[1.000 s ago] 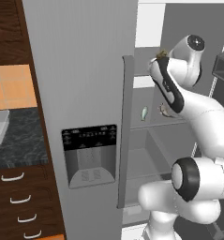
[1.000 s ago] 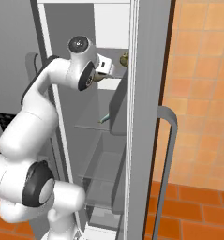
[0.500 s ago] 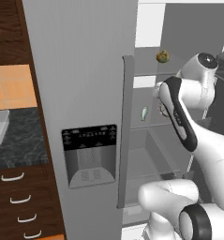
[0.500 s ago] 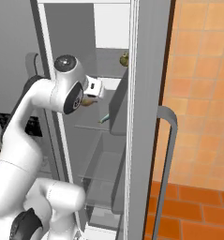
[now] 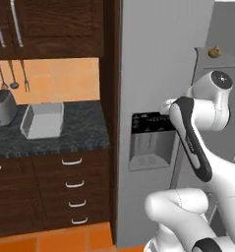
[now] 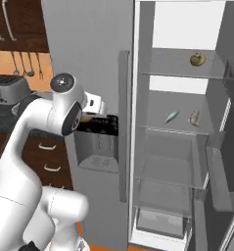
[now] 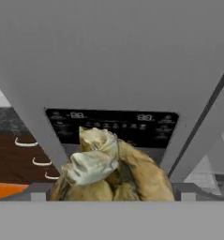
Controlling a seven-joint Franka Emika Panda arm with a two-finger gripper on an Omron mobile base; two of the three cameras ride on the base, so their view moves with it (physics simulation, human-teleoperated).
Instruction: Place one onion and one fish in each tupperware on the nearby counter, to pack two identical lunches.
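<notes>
Jaws stood wide around an onion (image 7: 114, 168), papery and golden-brown, which sat between them at 6 o'clock in the hand view, before the fridge's dispenser panel (image 7: 114, 125). From the right base view the hand (image 6: 92, 110) hung just in front of the closed grey fridge door (image 6: 86, 59). Inside the open fridge, a second onion (image 6: 197, 59) rested on the top shelf at 1 o'clock, and a fish (image 6: 171, 116) lay on the shelf below. On the marbled tabletop (image 5: 82, 130), a tupperware (image 5: 42, 119) sat empty at 9 o'clock, beside a toaster (image 5: 2, 108).
</notes>
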